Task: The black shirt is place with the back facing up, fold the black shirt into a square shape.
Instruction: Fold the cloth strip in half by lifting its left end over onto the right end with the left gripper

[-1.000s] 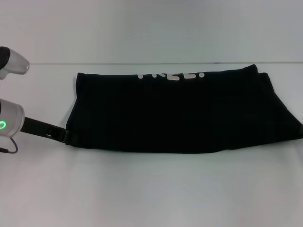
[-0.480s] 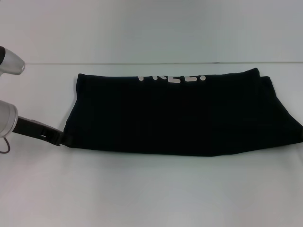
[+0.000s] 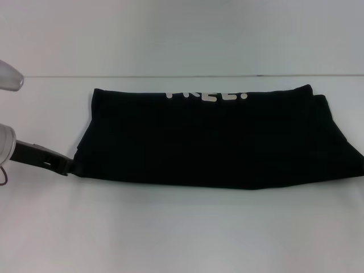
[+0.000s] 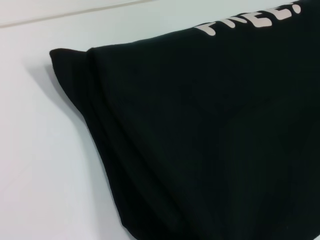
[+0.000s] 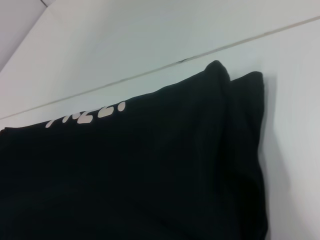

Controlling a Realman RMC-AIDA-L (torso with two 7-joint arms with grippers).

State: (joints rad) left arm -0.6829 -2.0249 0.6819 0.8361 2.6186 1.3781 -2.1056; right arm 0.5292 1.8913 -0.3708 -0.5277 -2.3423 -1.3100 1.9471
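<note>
The black shirt [image 3: 216, 139] lies folded into a wide band across the white table, with white lettering [image 3: 207, 94] along its far edge. In the head view my left gripper [image 3: 69, 166] reaches in from the left at table height. It meets the shirt's near left corner and is shut on it. The left wrist view shows the shirt [image 4: 210, 130] close up with its layered left edge. The right wrist view shows the shirt [image 5: 130, 170] and its stacked right end. My right gripper is out of view.
The white table [image 3: 182, 227] runs out in front of the shirt and to its left. Its far edge meets another flat white surface. The shirt's right end reaches the head view's right border.
My left gripper has drawn back to the left, and the shirt's near left corner has stretched leftward with it. The rest of the shirt has shifted slightly toward me.
</note>
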